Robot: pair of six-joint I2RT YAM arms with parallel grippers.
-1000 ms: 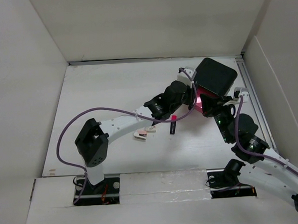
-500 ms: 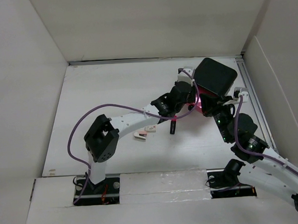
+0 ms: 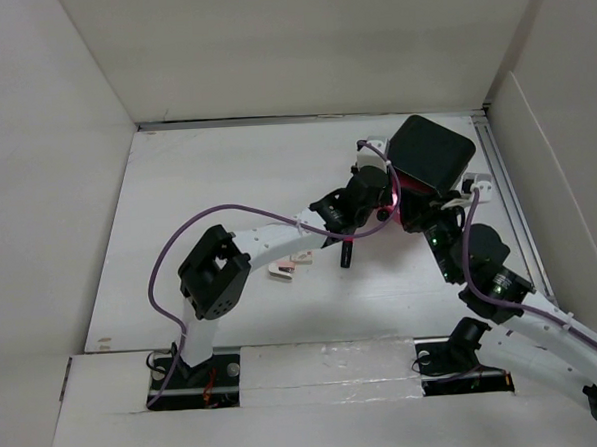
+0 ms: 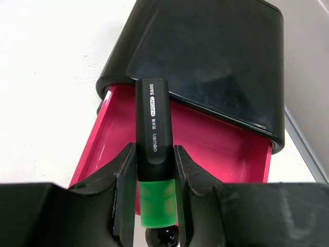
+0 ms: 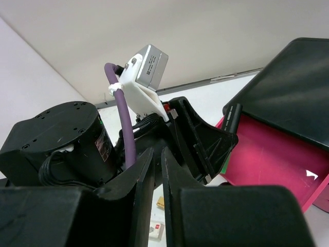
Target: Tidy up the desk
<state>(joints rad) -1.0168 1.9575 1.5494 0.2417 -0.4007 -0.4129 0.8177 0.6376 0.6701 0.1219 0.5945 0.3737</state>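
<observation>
The desk point(image 3: 207, 188) is a white tabletop with white walls round it. A black box point(image 3: 433, 151) stands at its back right with a pink drawer point(image 3: 402, 193) pulled open. My left gripper point(image 3: 382, 194) is shut on a black highlighter with a green end point(image 4: 152, 118), its black tip over the open drawer point(image 4: 216, 144) at the box's front edge point(image 4: 205, 51). My right gripper point(image 3: 425, 217) is shut and empty just in front of the drawer. In the right wrist view its fingers point(image 5: 157, 154) are closed, facing the left wrist and the highlighter point(image 5: 231, 116).
A black and red marker point(image 3: 346, 251) lies on the desk below the left forearm. Two small white items point(image 3: 281, 270) point(image 3: 301, 255) lie to its left. The left arm's purple cable loops over the near left of the desk. The two arms are close together by the box.
My left gripper has moved down with the highlighter, still by the open drawer. The right arm has shifted slightly to the left.
</observation>
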